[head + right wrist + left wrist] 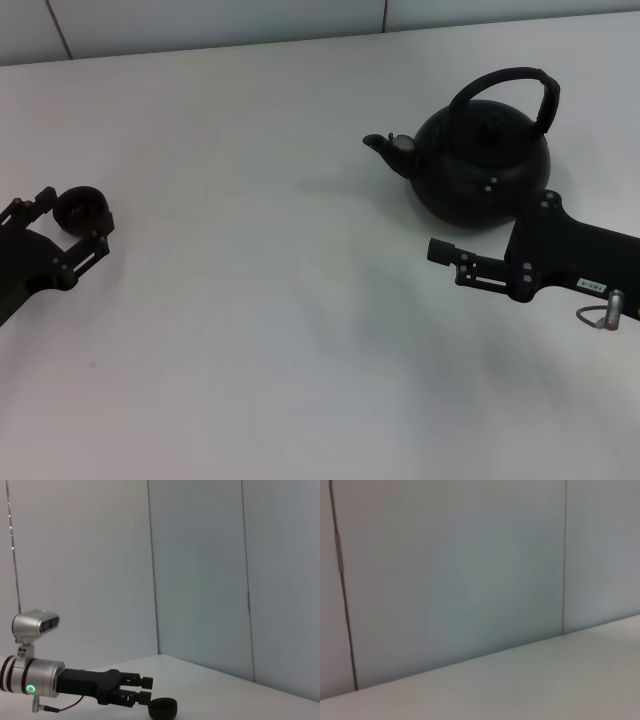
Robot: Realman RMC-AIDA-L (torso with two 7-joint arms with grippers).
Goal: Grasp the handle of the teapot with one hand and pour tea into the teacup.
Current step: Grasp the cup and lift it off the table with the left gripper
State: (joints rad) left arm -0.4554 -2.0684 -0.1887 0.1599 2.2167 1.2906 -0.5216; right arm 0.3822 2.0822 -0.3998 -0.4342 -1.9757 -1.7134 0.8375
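Note:
The matte-black teapot [470, 150] stands at the back right of the white table, spout pointing left, its arched handle [510, 82] upright over the lid. My right gripper [460, 218] is open just in front of the pot, raised well above the table. One finger overlaps the pot's dark body and the other reaches left over the table. The tiny black teacup [82, 205] sits at the far left, at the fingertips of my open left gripper [75, 220]. In the right wrist view the teacup [163, 709] rests on the table just beyond the left gripper [145, 688].
The white table [260, 300] stretches between the two arms. A pale panelled wall [450, 570] runs along its far edge. The left wrist view shows only that wall and bare tabletop.

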